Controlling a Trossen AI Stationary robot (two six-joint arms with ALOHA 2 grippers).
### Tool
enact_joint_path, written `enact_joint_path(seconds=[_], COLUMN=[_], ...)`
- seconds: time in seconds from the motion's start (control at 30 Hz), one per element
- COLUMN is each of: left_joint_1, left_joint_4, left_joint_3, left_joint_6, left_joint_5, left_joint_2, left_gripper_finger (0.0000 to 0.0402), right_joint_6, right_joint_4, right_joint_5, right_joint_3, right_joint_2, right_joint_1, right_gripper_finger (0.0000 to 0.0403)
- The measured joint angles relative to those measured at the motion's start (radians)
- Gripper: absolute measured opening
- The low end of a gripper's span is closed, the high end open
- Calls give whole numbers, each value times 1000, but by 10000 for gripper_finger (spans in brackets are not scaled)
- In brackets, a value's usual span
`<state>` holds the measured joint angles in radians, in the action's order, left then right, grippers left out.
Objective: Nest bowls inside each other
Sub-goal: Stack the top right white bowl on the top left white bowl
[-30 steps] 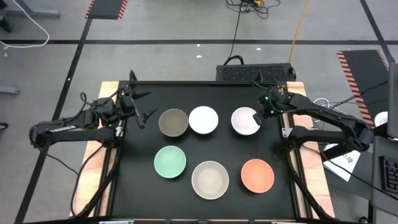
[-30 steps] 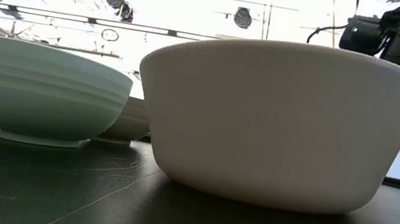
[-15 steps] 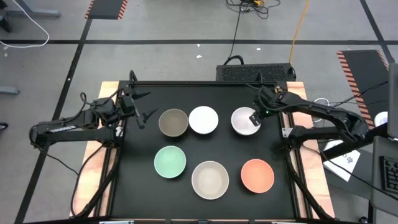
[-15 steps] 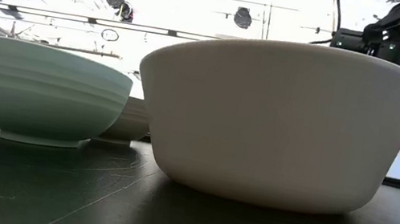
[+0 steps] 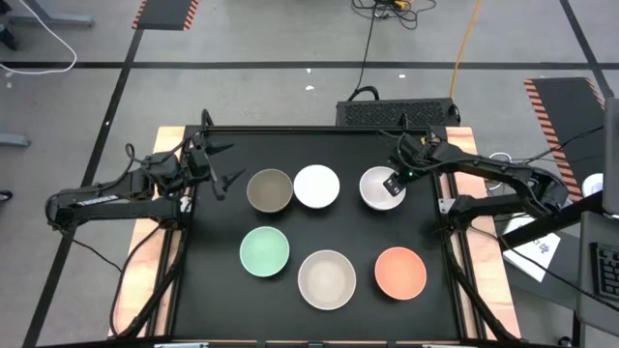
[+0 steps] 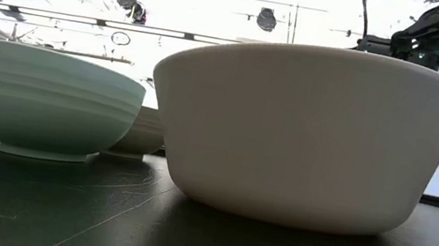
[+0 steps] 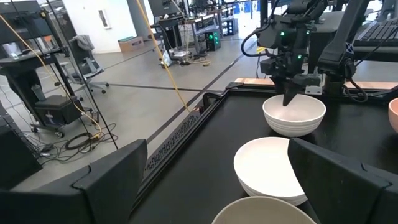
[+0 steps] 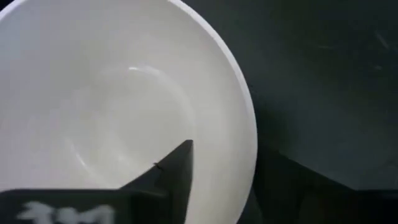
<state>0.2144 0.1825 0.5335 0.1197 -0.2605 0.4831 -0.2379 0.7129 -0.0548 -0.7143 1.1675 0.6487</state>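
Six bowls stand upright on the black table. The far row holds a grey-brown bowl (image 5: 270, 189), a white bowl (image 5: 316, 186) and a second white bowl (image 5: 379, 189). The near row holds a mint green bowl (image 5: 264, 250), a cream bowl (image 5: 326, 278) and a salmon bowl (image 5: 399, 273). My right gripper (image 5: 395, 182) points down over the second white bowl (image 8: 106, 93) and is open. One finger (image 8: 171, 174) is inside it and the other (image 8: 311, 186) is outside its right rim (image 8: 249, 143). My left gripper (image 5: 227, 164) is open and held in the air left of the grey-brown bowl.
The table mat has a raised frame along its edges (image 5: 319, 130). Bare mat lies between the two rows of bowls and left of the mint bowl (image 5: 208, 261). In the low view the cream bowl (image 6: 298, 136) hides most of the far row.
My right gripper has moved from beside the second white bowl's far right side toward the table's left and near edge. It has come down until its fingers straddle that bowl's right rim. The bowls and my left arm have stayed where they were.
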Motion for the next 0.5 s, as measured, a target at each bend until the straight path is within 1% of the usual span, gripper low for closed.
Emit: enact_joint_path(seconds=[0.23, 0.3, 0.4, 0.5], left_joint_1=[0, 0, 0, 0], left_joint_4=[1, 1, 2, 5], left_joint_3=[0, 0, 0, 0], left_joint_6=[-2, -3, -4, -6], left_joint_5=[0, 0, 1, 1], left_joint_2=[0, 0, 0, 0], left_gripper_finger=[392, 392, 392, 392], right_joint_6=[15, 21, 23, 30], right_joint_4=[-10, -8, -6, -8], right_joint_5=[0, -3, -2, -3], right_joint_3=[0, 0, 0, 0], right_joint_2=[0, 0, 0, 0], right_joint_1=[0, 0, 0, 0], right_gripper_finger=[16, 7, 10, 4])
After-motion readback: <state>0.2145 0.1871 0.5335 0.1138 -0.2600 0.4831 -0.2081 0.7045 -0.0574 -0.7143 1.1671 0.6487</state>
